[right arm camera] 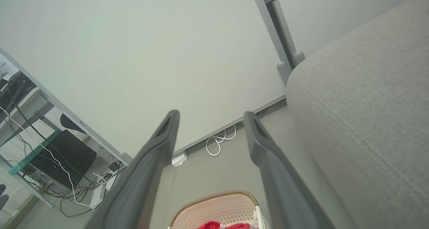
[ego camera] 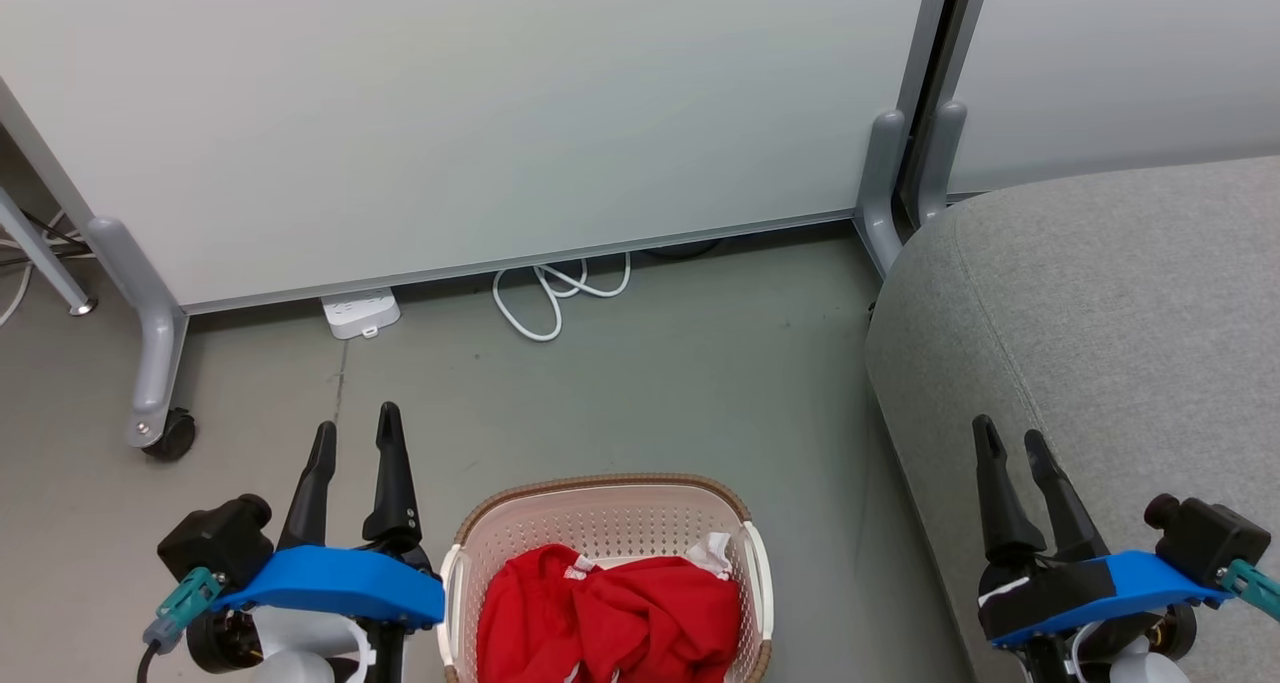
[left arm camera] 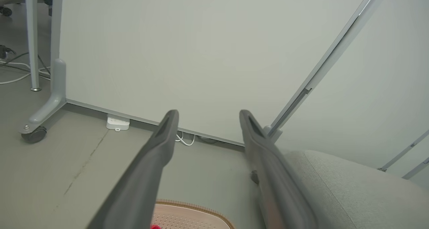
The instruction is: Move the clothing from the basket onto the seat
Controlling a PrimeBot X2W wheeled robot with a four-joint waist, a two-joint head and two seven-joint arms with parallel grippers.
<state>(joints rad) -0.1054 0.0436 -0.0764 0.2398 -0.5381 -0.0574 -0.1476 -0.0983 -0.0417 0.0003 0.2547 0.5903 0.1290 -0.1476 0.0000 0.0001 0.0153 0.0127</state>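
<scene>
Since nothing is lifted yet, both my jaws hang spread and empty, the left beside the basket [ego camera: 600,485] on the floor, the right over the seat's [ego camera: 1100,293] near edge, flanking the load, I judge, so either can dip in. The head view shows the clothing [ego camera: 610,613] heaped in the basket's near half. My wrist views, aimed at the panel [left arm camera: 201,54], catch the far rim and a red sliver.

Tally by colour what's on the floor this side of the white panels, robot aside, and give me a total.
Red: 1, clothing heap
Cream: 1, basket
Grey: 1, seat
White: 2, power strip and coiled cable
Total: 5
</scene>
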